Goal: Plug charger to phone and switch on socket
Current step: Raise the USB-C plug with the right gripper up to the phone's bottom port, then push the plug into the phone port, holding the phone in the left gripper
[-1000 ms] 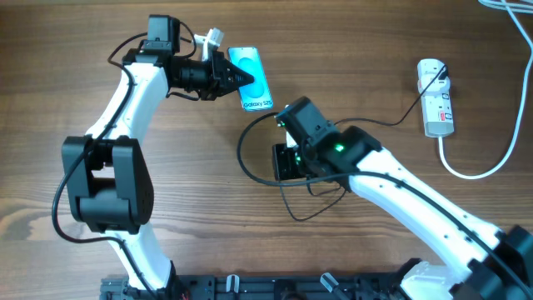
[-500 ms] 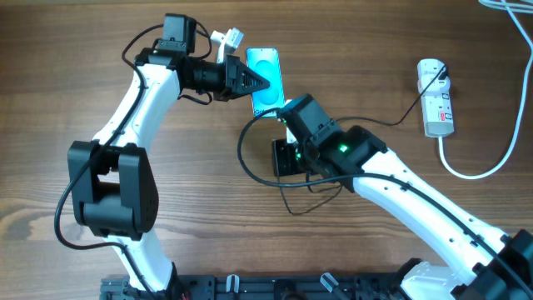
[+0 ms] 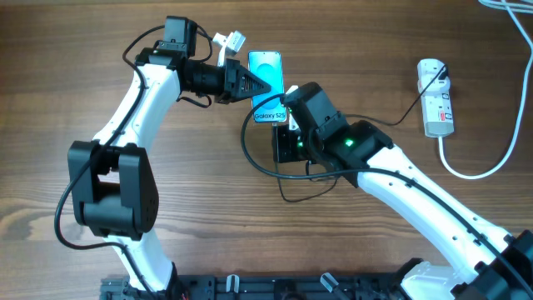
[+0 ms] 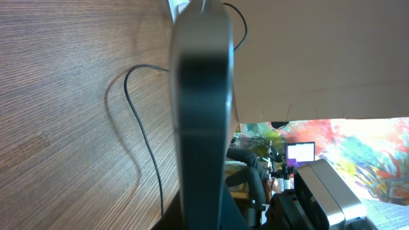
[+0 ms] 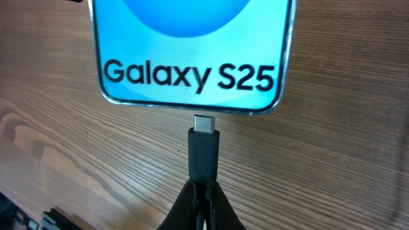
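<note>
Surface: a wood-grain desk [image 3: 200,217] seen from above, with two white-and-black arms meeting over its upper middle.
Phone: the phone [image 3: 266,73] sits at upper centre, screen bright teal, its "Galaxy S25" lettering at the end that faces the right arm.
Left gripper: the left gripper [image 3: 248,83] is pinching the phone by its side; the left wrist view shows the phone only as a dark slab, edge-on.
Right gripper: the right gripper [image 5: 203,191] is pressed together on the charger [image 5: 204,153], just behind its plug tip [image 5: 205,122].
Step in hand: mating plug to port. The metal tip stands square against the middle of the phone's bottom edge, touching or all but touching; whether it has entered cannot be told.
Next move, as I judge it: a short, straight push along the plug's axis while the left arm braces the phone. Any tilt or sideways drift would likely skate the tip off the rim.
Socket: the socket [image 3: 436,100] lies well apart at the right edge, a black plug seated in it; its switch position is too small to read.
Room to move: bare wood between arms and socket. A slack cable loop trails under the right arm, and the white cord [image 3: 500,162] curls along the right edge, both possible snags.
</note>
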Action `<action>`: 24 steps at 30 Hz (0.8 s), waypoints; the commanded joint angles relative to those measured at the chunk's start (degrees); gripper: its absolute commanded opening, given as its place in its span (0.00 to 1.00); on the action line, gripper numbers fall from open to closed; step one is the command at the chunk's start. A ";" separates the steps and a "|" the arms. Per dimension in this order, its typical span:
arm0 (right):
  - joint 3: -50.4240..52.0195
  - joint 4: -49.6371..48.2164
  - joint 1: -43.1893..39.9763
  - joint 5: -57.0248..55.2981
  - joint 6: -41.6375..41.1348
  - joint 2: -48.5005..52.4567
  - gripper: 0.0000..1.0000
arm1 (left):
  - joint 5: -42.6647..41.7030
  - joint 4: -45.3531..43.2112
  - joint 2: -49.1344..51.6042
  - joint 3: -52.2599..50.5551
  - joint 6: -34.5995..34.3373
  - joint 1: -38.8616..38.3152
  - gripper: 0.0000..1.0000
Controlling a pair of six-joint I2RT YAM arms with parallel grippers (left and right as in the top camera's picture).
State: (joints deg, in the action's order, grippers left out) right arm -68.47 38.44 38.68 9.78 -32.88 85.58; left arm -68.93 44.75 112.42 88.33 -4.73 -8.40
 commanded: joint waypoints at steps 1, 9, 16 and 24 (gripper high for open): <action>-1.40 -0.52 -0.02 -1.36 -0.09 -0.24 0.05 | -2.89 -0.13 -2.27 0.94 1.75 0.00 0.04; -1.40 -0.74 -0.02 -0.50 -0.11 -0.20 0.05 | -2.82 -0.35 -2.27 0.94 1.75 -0.50 0.04; -1.40 -0.26 -0.02 1.36 -0.11 -0.17 0.04 | -2.86 -0.37 -2.27 0.94 1.73 -0.50 0.04; -1.40 0.57 -0.02 1.97 -0.35 -0.02 0.04 | -2.84 -0.37 -2.27 0.94 1.73 -0.50 0.04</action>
State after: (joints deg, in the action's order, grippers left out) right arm -68.49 39.11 38.68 10.55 -32.91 85.58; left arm -68.95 44.60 112.42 88.33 -4.71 -8.58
